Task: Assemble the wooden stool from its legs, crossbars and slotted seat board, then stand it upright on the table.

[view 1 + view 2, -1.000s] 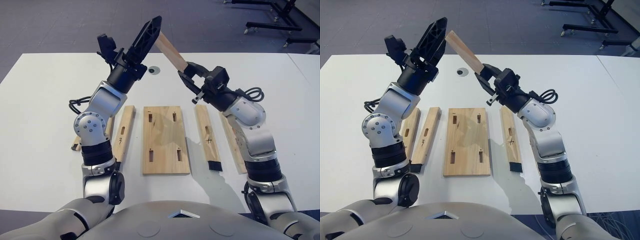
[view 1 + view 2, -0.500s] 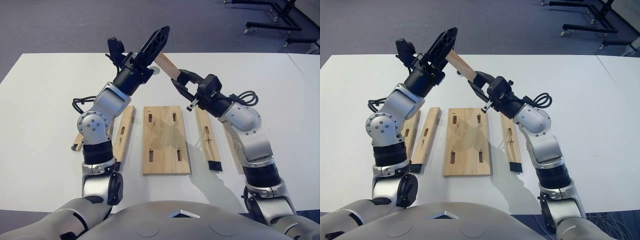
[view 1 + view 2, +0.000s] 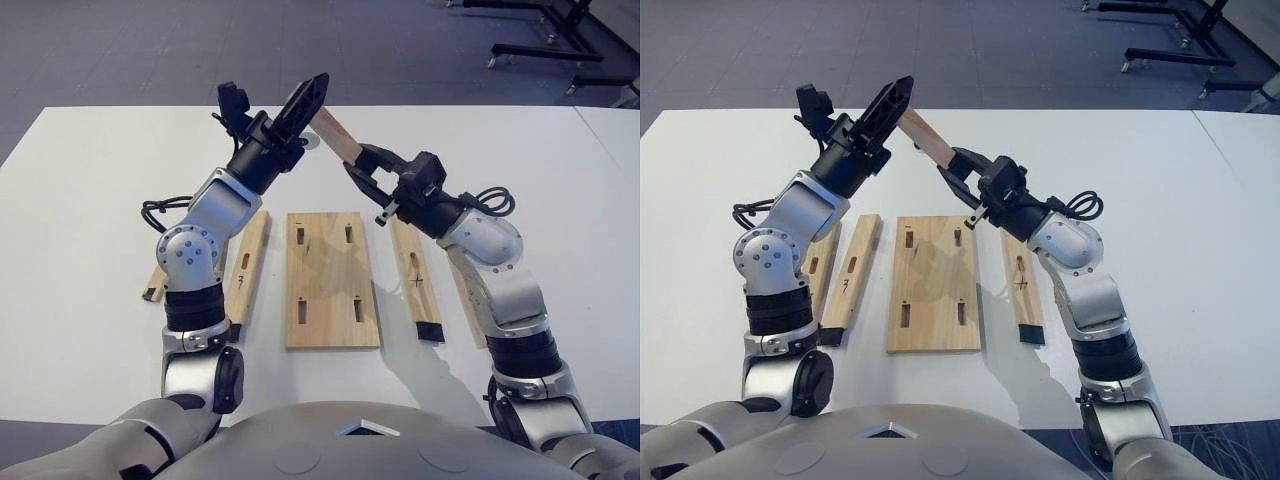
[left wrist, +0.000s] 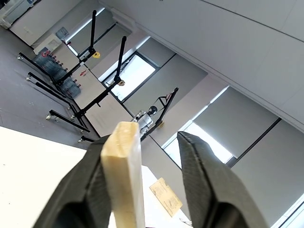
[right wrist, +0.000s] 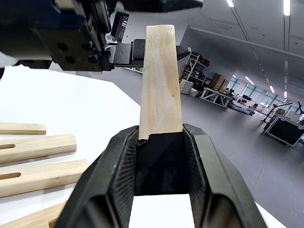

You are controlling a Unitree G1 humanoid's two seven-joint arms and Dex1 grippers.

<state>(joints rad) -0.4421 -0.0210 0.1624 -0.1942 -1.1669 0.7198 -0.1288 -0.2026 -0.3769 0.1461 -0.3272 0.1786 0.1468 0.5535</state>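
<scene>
Seat board (image 3: 332, 280) lies flat at mid-desk (image 3: 80, 200), with slotted legs (image 3: 249, 262) flat on either side. Beyond it, right claw (image 3: 362, 168) is clamped on the lower end of a raised, tilted wooden bar (image 3: 336, 135). Left claw (image 3: 308, 97) has its fingers parted, with the bar's upper end between them.

We lose the lower end of the wooden leg (image 3: 337, 135) inside the right claw (image 3: 358, 165), and its top corner behind the left claw (image 3: 305, 95). On the surface (image 3: 90, 200), the left arm (image 3: 195, 250) covers much of the outermost left piece (image 3: 153, 285); the right arm (image 3: 500, 270) overlaps the outermost right piece (image 3: 458, 270).
</scene>
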